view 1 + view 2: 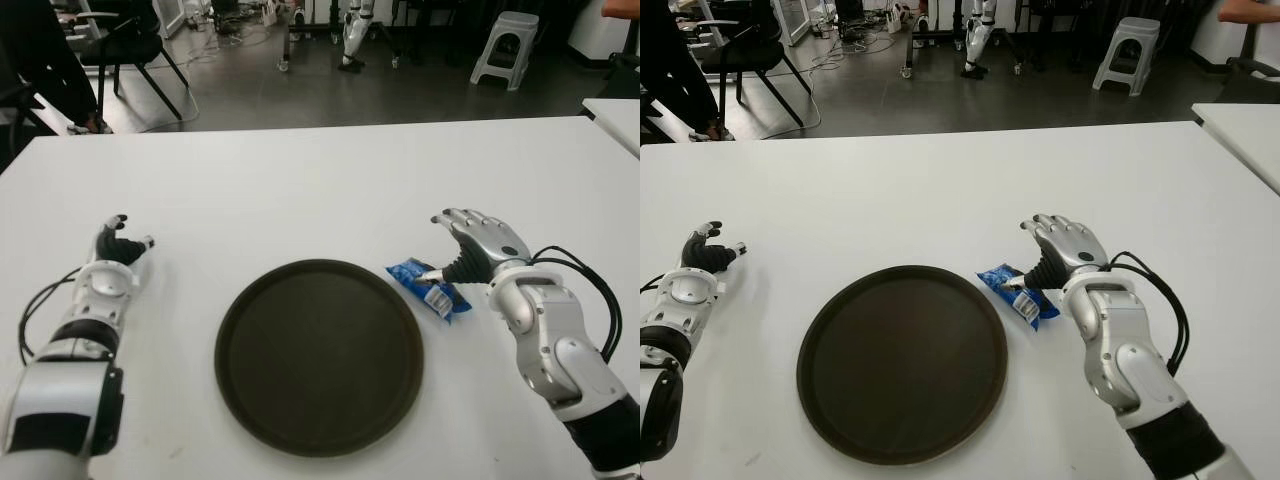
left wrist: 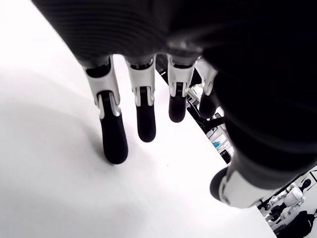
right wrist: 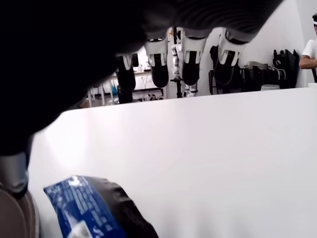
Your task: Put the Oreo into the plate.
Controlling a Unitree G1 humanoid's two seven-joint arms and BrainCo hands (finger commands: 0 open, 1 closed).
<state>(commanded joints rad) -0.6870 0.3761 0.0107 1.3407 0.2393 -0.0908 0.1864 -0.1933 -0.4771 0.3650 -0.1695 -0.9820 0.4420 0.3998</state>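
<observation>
Left eye view: blue Oreo (image 1: 429, 286) packet lies flat beside plate (image 1: 318, 355).

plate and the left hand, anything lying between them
Nothing. In the left eye view only bare white table separates the left hand from the dark plate; the Oreo pack lies off the plate's other side.

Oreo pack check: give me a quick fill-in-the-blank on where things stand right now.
1. The Oreo lies on the ____, not in the plate.
2. It sits by the plate's ____ edge.
3. The ____ robot hand is over it, fingers spread.
4. The left robot hand holds ____.

Missing: table; right; right; nothing
</observation>
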